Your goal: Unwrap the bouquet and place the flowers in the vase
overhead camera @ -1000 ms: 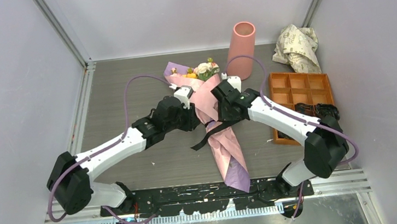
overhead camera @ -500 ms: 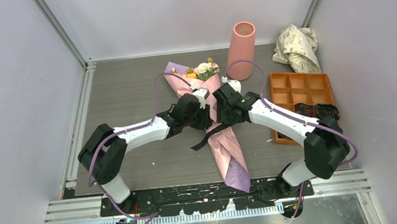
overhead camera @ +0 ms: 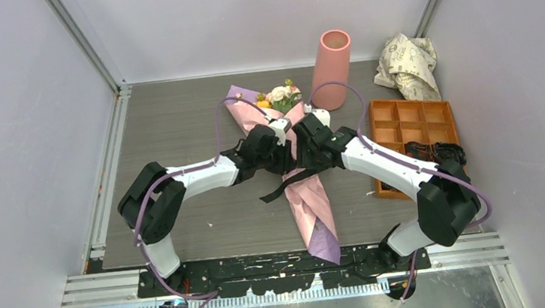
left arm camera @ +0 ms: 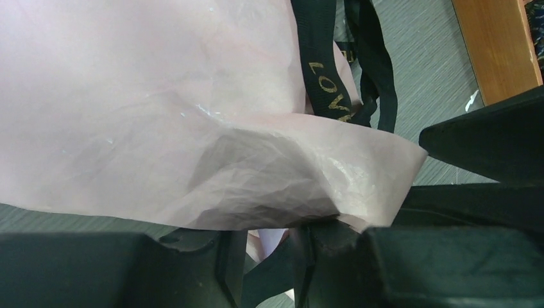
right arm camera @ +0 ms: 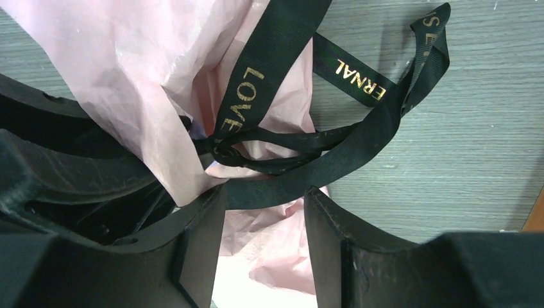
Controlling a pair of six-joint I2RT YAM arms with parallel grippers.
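The bouquet (overhead camera: pixel 311 195) lies on the table, a pink and lilac paper cone with its flowers (overhead camera: pixel 279 94) at the far end. A black ribbon (overhead camera: pixel 279 188) is tied round its middle. The vase (overhead camera: pixel 332 69) stands upright behind it. My left gripper (overhead camera: pixel 285 156) presses in from the left. In the left wrist view a fold of pink paper (left arm camera: pixel 282 167) covers its fingertips (left arm camera: pixel 327 234), with ribbon and paper in the narrow gap. My right gripper (right arm camera: pixel 264 199) stands open over the paper, and the ribbon (right arm camera: pixel 282 38) crosses between its tips below the knot (right arm camera: pixel 269 144).
An orange compartment tray (overhead camera: pixel 413 140) sits right of the bouquet, with a dark object (overhead camera: pixel 441 153) at its near right corner. Crumpled cream printed paper (overhead camera: pixel 406 64) lies at the back right. Enclosure walls stand on three sides.
My left arm's elbow has swung in toward the centre and its gripper has slid right, up against the bouquet's middle. The right gripper has barely moved.
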